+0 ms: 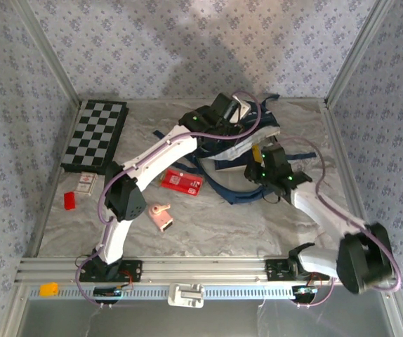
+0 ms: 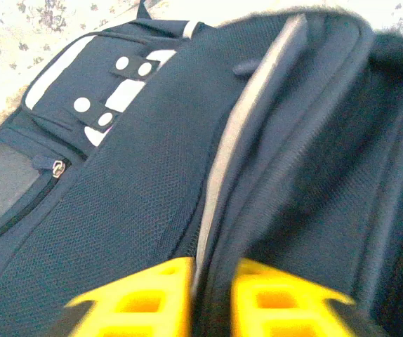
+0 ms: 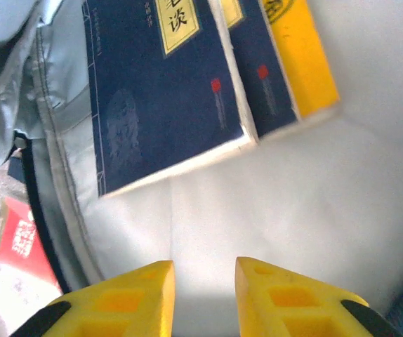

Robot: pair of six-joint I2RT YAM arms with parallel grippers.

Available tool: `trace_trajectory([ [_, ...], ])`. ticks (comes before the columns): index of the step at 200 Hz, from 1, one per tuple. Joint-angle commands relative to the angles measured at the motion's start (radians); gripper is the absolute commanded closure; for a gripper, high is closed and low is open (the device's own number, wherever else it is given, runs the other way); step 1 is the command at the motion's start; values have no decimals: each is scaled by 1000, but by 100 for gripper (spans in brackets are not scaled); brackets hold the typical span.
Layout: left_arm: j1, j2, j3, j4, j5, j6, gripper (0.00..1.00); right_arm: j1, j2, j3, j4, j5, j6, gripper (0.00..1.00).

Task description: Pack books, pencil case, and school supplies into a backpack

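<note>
Navy books (image 3: 159, 98): two. Yellow book (image 3: 307, 63): one. Books in all: three. Backpack (image 2: 138, 203): one. Red pencil case (image 1: 181, 181): one. Pink gadget (image 1: 161, 216): one. Checkered board (image 1: 95, 135): one. Small red block (image 1: 69, 200): one. White-and-red card (image 1: 86, 182): one. Orange block (image 1: 48, 288): one.

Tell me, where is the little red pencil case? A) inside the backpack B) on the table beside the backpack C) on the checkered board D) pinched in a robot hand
B, because the pencil case lies flat on the table, just outside the backpack.
</note>
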Motion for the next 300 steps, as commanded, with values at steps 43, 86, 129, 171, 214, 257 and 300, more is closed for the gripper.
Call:
trace_trajectory([
  [43, 94, -304, -422, 221, 208, -373, 51, 72, -284, 19, -407, 15, 56, 63],
  [86, 283, -460, -802, 433, 248, -597, 46, 145, -65, 88, -265, -113, 36, 59],
  [129, 433, -357, -900, 555, 343, -724, 45, 262, 76, 135, -165, -56, 95, 55],
  [171, 465, -212, -872, 687, 418, -799, 43, 341, 127, 135, -156, -7, 152, 53],
  [214, 464, -109, -836, 747, 432, -874, 44, 413, 137, 131, -154, 34, 212, 51],
  [257, 455, -32, -771, 768, 450, -892, 52, 435, 181, 118, -138, 47, 220, 50],
  [300, 438, 0, -733, 753, 449, -899, 80, 403, 233, 107, -97, 70, 196, 49],
])
